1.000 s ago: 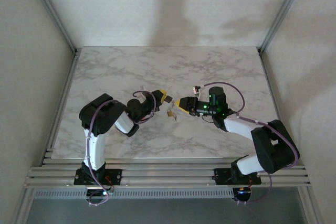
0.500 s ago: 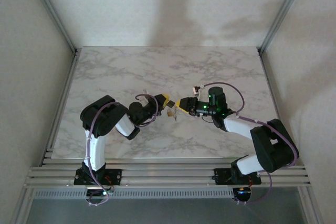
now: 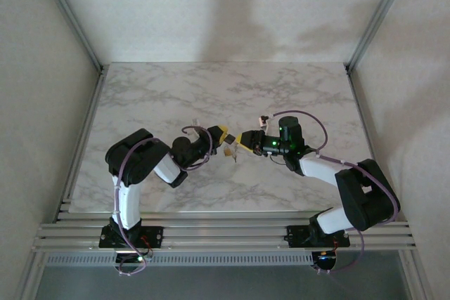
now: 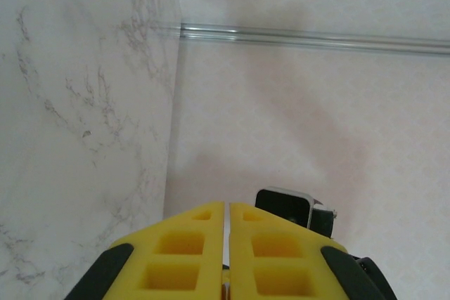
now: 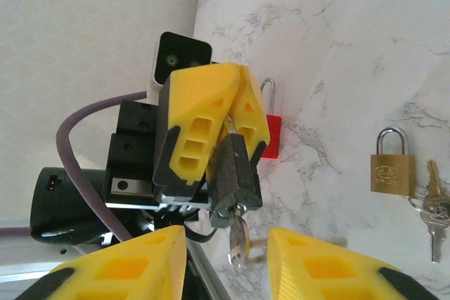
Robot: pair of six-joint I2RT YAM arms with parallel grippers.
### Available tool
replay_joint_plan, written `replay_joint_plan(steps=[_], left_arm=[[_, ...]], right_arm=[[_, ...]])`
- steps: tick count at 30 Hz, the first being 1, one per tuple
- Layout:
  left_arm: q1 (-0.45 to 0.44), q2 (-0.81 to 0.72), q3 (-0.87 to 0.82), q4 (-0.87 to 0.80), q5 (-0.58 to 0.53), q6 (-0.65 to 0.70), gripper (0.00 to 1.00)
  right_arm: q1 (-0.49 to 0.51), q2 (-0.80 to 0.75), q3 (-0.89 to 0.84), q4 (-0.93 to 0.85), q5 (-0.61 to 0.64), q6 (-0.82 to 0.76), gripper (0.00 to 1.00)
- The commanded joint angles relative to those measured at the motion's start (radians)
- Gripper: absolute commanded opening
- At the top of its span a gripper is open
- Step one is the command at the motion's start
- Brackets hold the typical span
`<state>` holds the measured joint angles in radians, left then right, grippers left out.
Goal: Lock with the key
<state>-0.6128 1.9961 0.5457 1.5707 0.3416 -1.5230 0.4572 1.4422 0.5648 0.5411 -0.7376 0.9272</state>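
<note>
Since the left gripper [image 5: 223,128] was clamped on the black padlock [image 5: 232,173] and the key [image 5: 238,240] hung just below that padlock between the right gripper's [image 3: 244,138] parted jaws, the right gripper probably needed to close squarely on the key's head before any twist.

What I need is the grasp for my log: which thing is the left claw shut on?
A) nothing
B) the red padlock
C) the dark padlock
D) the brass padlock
C: in the right wrist view the left claw pinches the dark padlock, a key hanging below it, while the brass padlock and the red padlock sit apart from it.
</note>
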Motion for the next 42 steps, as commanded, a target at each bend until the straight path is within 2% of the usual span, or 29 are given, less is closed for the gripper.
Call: replay_joint_plan(steps=[1, 7, 11, 24, 30, 42], left_arm=[[-0.016, -0.034, 0.011, 0.285, -0.010, 0.005, 0.00], [-0.019, -0.030, 0.017, 0.287, -0.013, 0.003, 0.00], [-0.019, -0.033, 0.019, 0.287, -0.018, 0.002, 0.00], [-0.020, -0.039, 0.032, 0.287, -0.029, -0.002, 0.00], [-0.018, -0.042, 0.031, 0.287, -0.040, -0.002, 0.00], [-0.004, -0.043, 0.050, 0.287, -0.113, -0.010, 0.00]], right_arm=[[0.011, 0.018, 0.020, 0.050, -0.022, 0.008, 0.32], [0.022, 0.025, 0.027, 0.049, -0.025, 0.003, 0.30], [0.026, 0.033, 0.029, 0.051, -0.027, 0.004, 0.22], [0.033, 0.039, 0.029, 0.059, -0.027, 0.010, 0.12], [0.032, 0.030, 0.024, 0.056, -0.013, 0.011, 0.00], [0.033, 0.008, 0.003, 0.083, -0.009, 0.036, 0.00]])
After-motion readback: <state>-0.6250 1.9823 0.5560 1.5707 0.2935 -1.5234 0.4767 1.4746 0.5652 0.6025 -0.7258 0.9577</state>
